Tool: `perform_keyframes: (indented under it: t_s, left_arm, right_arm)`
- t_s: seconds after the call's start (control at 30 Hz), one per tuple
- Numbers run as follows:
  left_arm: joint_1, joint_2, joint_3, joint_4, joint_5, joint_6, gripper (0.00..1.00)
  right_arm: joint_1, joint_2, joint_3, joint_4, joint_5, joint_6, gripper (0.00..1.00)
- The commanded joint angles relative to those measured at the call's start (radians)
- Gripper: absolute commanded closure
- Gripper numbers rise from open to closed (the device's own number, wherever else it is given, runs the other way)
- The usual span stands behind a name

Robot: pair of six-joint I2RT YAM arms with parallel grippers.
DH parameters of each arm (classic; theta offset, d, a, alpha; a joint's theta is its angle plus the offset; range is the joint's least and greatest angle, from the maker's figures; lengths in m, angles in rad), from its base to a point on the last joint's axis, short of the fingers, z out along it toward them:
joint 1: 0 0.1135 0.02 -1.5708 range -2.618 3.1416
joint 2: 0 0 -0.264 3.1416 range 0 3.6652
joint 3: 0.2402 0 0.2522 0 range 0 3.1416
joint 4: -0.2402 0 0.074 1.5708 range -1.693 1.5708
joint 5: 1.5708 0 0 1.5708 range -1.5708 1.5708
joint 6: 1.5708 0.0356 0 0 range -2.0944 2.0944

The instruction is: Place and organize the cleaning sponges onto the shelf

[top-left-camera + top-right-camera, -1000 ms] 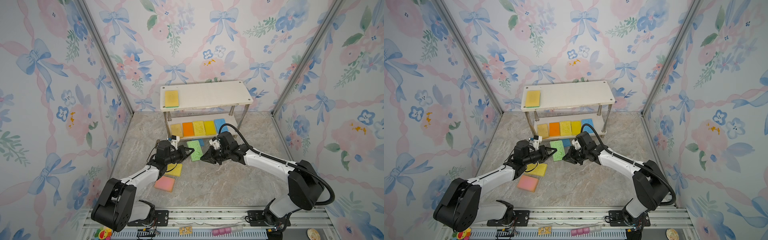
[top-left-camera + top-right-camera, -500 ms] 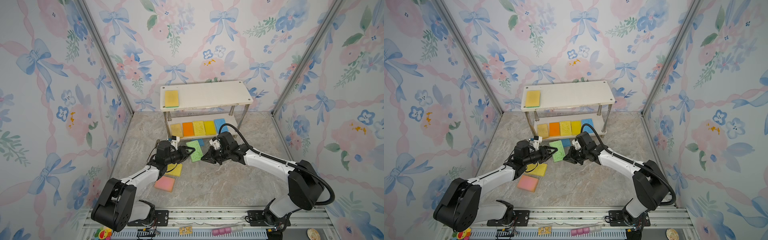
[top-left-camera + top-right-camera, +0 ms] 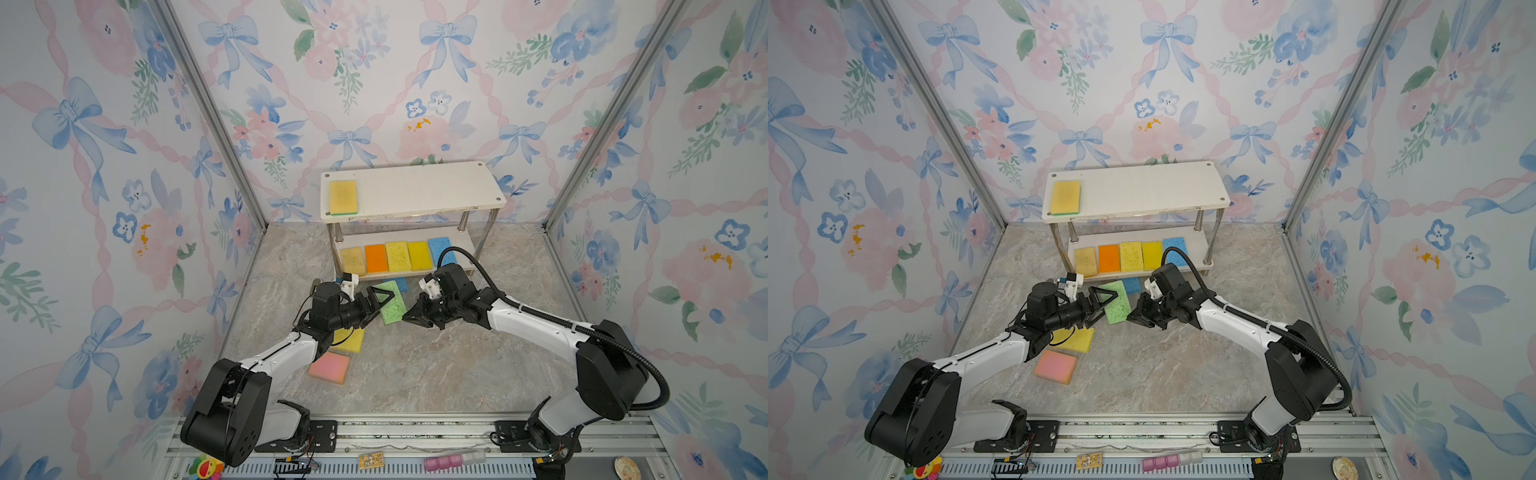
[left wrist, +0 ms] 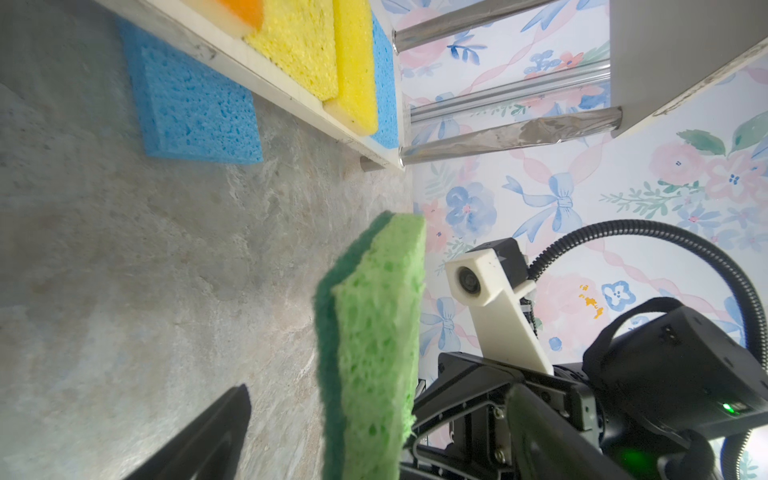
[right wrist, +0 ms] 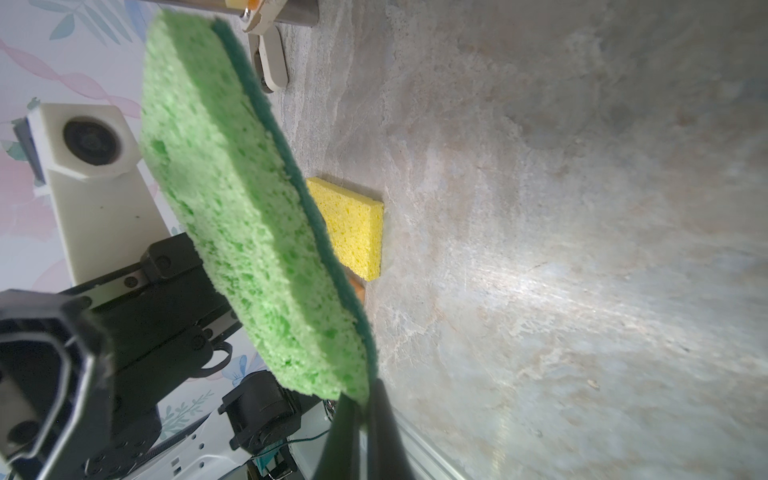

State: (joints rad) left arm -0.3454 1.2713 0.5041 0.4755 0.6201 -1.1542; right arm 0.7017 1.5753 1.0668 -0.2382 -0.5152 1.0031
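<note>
ok, green sponge (image 3: pixel 392 309) is pinched by one corner in the right gripper (image 3: pixel 405 319), jaws clamped tight on it. the sponge is held on edge, off the floor (image 3: pixel 436 365), at 10 o'clock from that pincer in both top views. left gripper (image 3: pixel 380 305) is spread wide at the sponge's 9 o'clock side, with the sponge seen between its fingers (image 4: pixel 216 432); contact can't be told. shelf (image 3: pixel 415 195) is at 12 o'clock of the sponge. blue sponge (image 3: pixel 401 284) is seen flat on the floor between them.
</note>
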Motion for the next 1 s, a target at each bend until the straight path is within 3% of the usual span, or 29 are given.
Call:
perform_keyframes:
  t_s: [0.0,0.2,0.3,0.47,0.73,0.97]
  left_arm:
    - [0.023,-0.064,-0.026,-0.003,-0.014,0.001,0.02]
    - [0.098,-0.202,-0.065,-0.112,-0.086,0.029,0.02]
    - [0.112,-0.262,-0.039,-0.295,-0.196,0.099,0.02]
    - [0.131,-0.377,-0.078,-0.409,-0.329,0.081,0.02]
    - [0.133,-0.407,-0.143,-0.412,-0.297,0.067,0.02]
    - [0.131,-0.408,-0.138,-0.412,-0.263,0.086,0.02]
  right_arm:
    - [-0.008,0.006,0.047,-0.068,0.021,-0.048,0.99]
    - [-0.01,-0.014,0.076,-0.128,0.042,-0.093,0.99]
    - [-0.006,-0.031,0.129,-0.218,0.073,-0.162,0.99]
    - [0.006,-0.075,0.227,-0.364,0.119,-0.279,0.99]
    - [0.032,-0.165,0.388,-0.417,0.146,-0.411,0.99]
    - [0.012,-0.116,0.613,-0.455,0.153,-0.421,0.98]
